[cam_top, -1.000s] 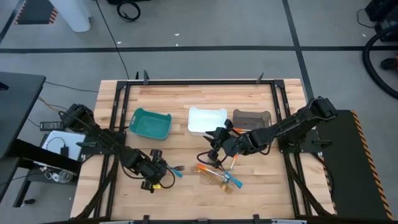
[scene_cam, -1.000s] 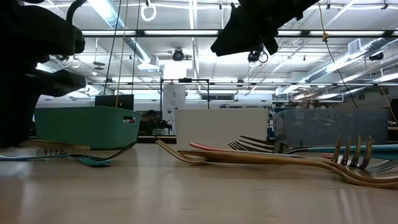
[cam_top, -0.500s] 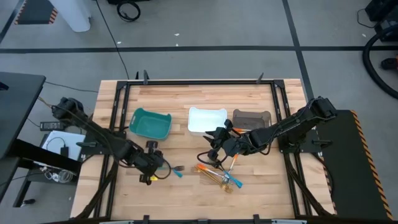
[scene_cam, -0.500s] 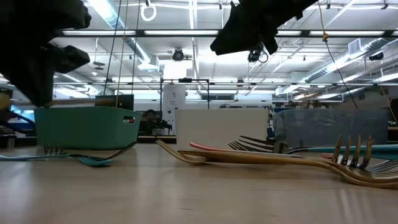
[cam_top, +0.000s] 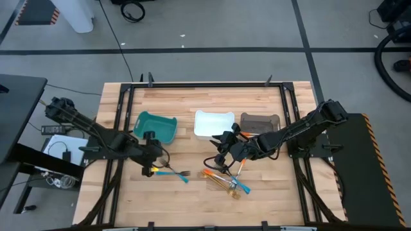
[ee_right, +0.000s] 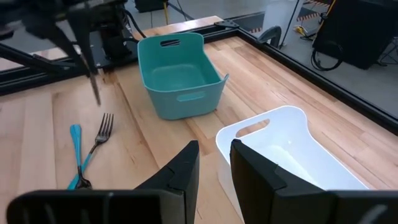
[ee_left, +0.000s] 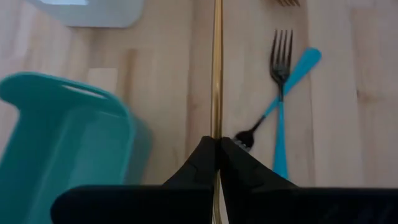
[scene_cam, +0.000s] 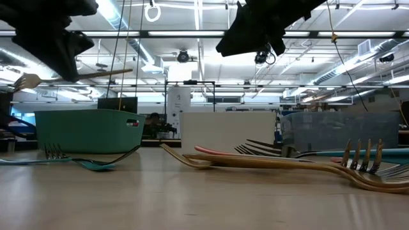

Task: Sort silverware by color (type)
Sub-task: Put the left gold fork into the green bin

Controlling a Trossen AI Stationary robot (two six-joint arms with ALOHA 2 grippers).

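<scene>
Left claw (ee_left: 216, 149) clenched on gold fork (ee_left: 216, 68) mid-handle, lifted beside teal bin (cam_top: 156, 128). Thin, stiff, slick, light: likely pivots. Right claw (ee_right: 214, 163) released, hovering over the utensil pile (cam_top: 225, 179).

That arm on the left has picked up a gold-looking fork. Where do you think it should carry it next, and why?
Probably a short carry over the teal bin and then a release. The left hand is shut on the gold fork, lifted clear of the table, and the teal bin sits right beside it. Which bin suits gold is unclear.
</scene>
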